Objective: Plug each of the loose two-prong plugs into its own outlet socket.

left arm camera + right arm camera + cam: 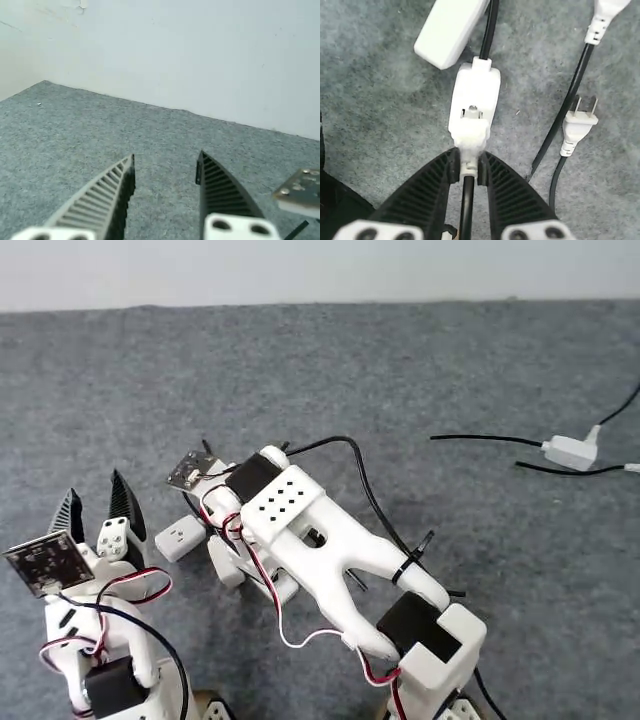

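The right gripper (469,155) is closed tight on the neck of a white two-prong plug (470,132), which meets the end of a white rectangular outlet socket (475,92) on the grey carpeted worktop (380,100). A loose white two-prong plug (577,125) lies just beside that socket, and a white outlet block (447,30) lies near its far end. The left gripper (166,157) stands half open, holding nothing, apart from the socket.

so the carpet (420,360) is a mottled grey, the loose plug (578,125) and the outlet socket (476,92) are both plain white on black cords (571,90), the arms (330,540) are white with red and white wires (258,565), and the ribbed fingers (422,195) are black
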`<action>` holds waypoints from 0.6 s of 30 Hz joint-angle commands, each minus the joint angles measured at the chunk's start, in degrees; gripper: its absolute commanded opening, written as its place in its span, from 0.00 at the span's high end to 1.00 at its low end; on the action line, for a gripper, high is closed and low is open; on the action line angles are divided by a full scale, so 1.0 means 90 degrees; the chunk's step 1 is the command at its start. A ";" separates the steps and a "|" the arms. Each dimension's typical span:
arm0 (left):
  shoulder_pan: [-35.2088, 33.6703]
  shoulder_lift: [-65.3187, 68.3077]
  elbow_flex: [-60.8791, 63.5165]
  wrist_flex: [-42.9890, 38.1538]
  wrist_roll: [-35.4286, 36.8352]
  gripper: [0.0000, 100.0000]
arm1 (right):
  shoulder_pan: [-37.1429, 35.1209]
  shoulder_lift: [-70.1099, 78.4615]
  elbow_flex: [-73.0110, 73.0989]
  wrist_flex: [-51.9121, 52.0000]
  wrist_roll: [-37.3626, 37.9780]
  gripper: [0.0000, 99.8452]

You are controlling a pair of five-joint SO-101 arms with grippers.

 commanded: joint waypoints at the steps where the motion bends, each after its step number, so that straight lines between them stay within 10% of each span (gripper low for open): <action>1: 0.0000 -0.0098 -0.0054 -0.0176 0.0078 0.80 | 0.0083 -0.0083 0.0234 -0.0308 -0.0059 0.99; 18: 0.0010 -0.0098 0.0024 -0.0264 0.0078 0.80 | 0.0083 -0.0044 0.1104 -0.1402 -0.0029 0.99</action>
